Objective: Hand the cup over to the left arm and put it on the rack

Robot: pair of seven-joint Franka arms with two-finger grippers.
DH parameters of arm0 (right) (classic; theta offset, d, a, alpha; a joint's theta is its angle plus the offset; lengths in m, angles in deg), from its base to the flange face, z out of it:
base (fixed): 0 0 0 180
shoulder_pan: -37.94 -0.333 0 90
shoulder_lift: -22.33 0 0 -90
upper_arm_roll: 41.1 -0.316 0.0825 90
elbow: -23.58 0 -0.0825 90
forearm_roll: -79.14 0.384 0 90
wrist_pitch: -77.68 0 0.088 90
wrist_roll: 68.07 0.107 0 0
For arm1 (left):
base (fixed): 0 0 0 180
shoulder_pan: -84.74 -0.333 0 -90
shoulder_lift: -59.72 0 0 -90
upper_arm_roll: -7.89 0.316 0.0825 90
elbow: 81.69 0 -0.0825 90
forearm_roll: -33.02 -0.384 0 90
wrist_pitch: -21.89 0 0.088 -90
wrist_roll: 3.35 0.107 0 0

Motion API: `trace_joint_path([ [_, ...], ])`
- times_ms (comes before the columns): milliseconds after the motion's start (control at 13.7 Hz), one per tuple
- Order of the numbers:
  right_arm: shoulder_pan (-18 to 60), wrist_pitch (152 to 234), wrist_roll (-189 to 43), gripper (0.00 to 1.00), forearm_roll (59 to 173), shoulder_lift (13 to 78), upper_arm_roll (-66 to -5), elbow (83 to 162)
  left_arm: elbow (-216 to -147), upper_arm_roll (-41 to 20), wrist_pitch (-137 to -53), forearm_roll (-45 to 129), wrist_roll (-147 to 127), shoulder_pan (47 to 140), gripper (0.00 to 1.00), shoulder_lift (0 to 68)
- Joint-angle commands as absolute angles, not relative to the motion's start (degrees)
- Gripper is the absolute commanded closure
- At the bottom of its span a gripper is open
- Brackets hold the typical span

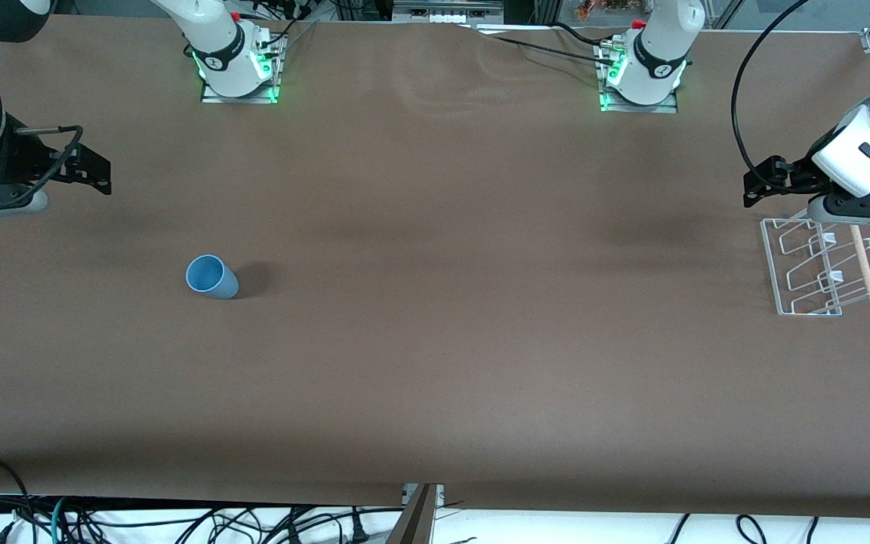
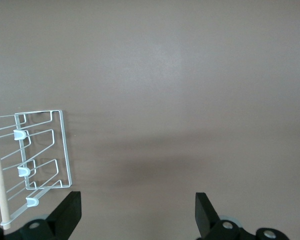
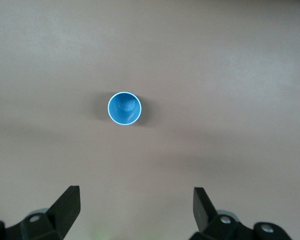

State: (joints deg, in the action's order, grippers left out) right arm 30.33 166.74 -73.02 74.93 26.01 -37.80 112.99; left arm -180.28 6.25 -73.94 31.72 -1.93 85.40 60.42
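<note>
The light-blue cup stands upright, mouth up, on the brown table toward the right arm's end. The right wrist view looks down into the cup. My right gripper hovers open and empty above the table at that end, apart from the cup; the same gripper shows the cup beyond its fingers. The white wire rack with its wooden dowel lies at the left arm's end. My left gripper hangs open and empty just beside the rack, as its own view also shows.
Both arm bases stand at the table's back edge with green lights on. A black cable loops down to the left wrist. Loose cables lie below the table's front edge. A wide stretch of brown tabletop separates cup and rack.
</note>
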Motion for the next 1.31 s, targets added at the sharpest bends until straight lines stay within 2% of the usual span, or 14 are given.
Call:
trace_joint_path([
  [0, 30.8, 166.4, -73.1, 0.00, 75.7, 26.6, -38.2, 111.6, -180.0, 6.0, -73.8, 31.2, -1.6, 85.1, 0.00, 60.9],
  [1238, 30.9, 166.5, -73.5, 0.00, 75.7, 27.1, -38.1, 110.8, -180.0, 6.0, -73.9, 31.2, -1.6, 85.1, 0.00, 60.9],
])
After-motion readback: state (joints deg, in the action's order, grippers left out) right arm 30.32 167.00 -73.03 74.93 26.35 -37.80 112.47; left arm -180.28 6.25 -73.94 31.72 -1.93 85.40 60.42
